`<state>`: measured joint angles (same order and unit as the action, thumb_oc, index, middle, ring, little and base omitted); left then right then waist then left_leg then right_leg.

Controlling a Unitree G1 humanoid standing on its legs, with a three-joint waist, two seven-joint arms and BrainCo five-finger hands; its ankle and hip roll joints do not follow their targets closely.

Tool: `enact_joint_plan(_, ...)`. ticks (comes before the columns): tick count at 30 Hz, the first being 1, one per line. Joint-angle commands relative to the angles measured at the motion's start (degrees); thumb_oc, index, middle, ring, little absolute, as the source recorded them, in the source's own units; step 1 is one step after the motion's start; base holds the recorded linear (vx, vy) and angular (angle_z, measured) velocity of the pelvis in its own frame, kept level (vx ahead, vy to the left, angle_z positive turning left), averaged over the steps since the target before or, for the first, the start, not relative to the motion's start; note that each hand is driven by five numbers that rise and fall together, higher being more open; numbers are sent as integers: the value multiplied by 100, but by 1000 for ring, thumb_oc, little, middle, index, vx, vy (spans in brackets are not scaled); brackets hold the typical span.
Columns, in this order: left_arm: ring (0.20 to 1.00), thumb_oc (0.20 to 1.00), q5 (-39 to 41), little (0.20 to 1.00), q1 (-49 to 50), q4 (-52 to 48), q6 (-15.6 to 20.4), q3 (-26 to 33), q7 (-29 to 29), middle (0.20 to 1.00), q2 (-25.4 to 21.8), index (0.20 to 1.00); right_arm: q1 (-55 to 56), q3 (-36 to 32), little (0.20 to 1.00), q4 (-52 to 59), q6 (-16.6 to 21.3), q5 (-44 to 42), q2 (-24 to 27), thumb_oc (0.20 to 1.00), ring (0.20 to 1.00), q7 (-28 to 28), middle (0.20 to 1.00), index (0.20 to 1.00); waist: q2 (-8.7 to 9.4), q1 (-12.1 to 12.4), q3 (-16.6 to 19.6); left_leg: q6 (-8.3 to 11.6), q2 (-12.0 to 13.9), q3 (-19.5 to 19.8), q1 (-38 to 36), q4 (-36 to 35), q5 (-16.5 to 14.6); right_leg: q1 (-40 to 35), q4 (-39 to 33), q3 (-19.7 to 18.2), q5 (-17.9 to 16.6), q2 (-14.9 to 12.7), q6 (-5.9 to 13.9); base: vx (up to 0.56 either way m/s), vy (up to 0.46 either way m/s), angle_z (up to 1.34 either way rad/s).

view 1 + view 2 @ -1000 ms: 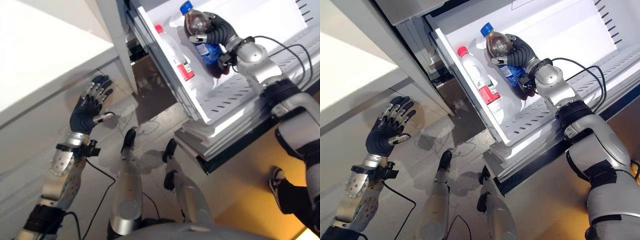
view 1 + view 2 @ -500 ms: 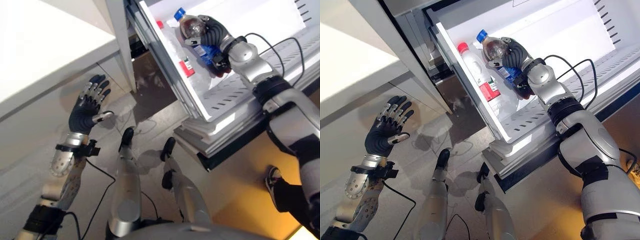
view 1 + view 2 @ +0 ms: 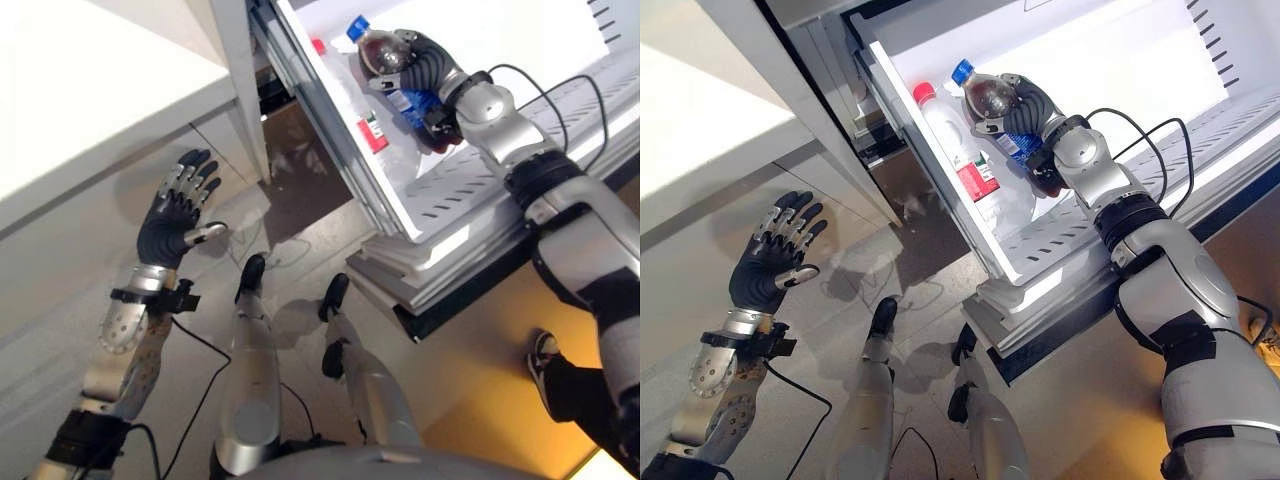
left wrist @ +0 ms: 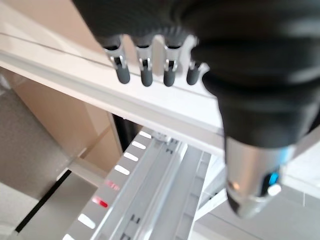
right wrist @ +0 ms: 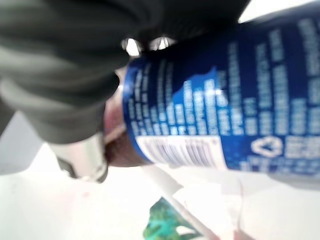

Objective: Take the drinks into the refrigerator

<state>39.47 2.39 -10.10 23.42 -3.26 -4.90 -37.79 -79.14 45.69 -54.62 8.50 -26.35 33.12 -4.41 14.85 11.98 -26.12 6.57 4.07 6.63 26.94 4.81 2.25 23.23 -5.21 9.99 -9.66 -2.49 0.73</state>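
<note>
Dark cola bottle (image 3: 1002, 128) clamped at mid-body in right hand (image 3: 1025, 108), inside refrigerator drawer (image 3: 1090, 215) beside red-capped bottle (image 3: 960, 150); likely heavy, smooth, slippery, so best gripped round label. Left hand (image 3: 770, 262) idle, fingers spread

We see the white refrigerator drawer carrying a red-capped white bottle (image 3: 965, 150), which lies along its side wall.
</note>
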Motion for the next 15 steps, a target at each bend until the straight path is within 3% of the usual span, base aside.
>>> enact_joint_plan(1,1000,1000,-188,1000,135,-942,319,296,-15,1000,-403,1000,-138,-200,1000,-160,234,-135,-668,1000,1000,183,1000,1000,18,169,-367,-603,-438,138,-319,-717,179,-385,435,289,644,-62,414,0,0,0)
enact_joint_plan(15,1000,1000,-108,1000,93,-922,319,291,-26,1000,-439,1000,-232,-159,1000,-150,259,-155,-663,1000,1000,206,1000,1000,33,175,-367,-621,-435,103,-423,-640,123,-471,464,223,668,-63,404,0,0,0)
